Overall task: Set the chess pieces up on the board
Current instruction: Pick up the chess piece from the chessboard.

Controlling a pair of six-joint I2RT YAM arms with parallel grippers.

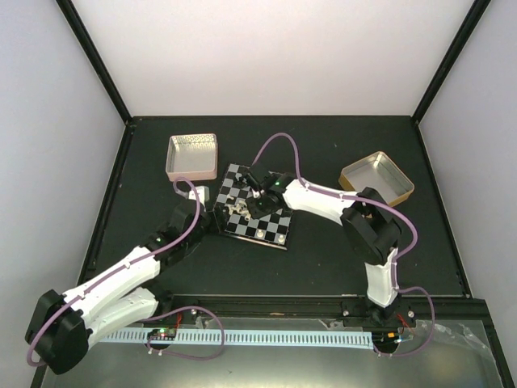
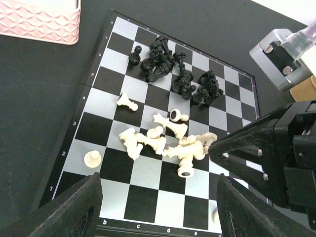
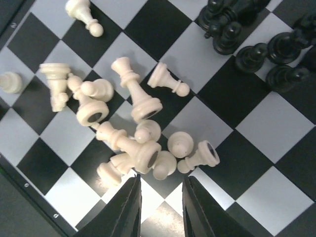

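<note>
lying toppled, cream pieces (image 3: 138, 148) cluster beyond right claw (image 3: 162, 187).

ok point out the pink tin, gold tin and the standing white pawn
pink tin (image 2: 39, 22), left wrist view, patterned side wall
gold tin (image 1: 372, 172), top view, bare inside floor
standing white pawn (image 2: 92, 158), left wrist view, its round head

chess pieces (image 2: 187, 150) crowd the board (image 2: 143, 202) middle (near row mostly free)
</note>
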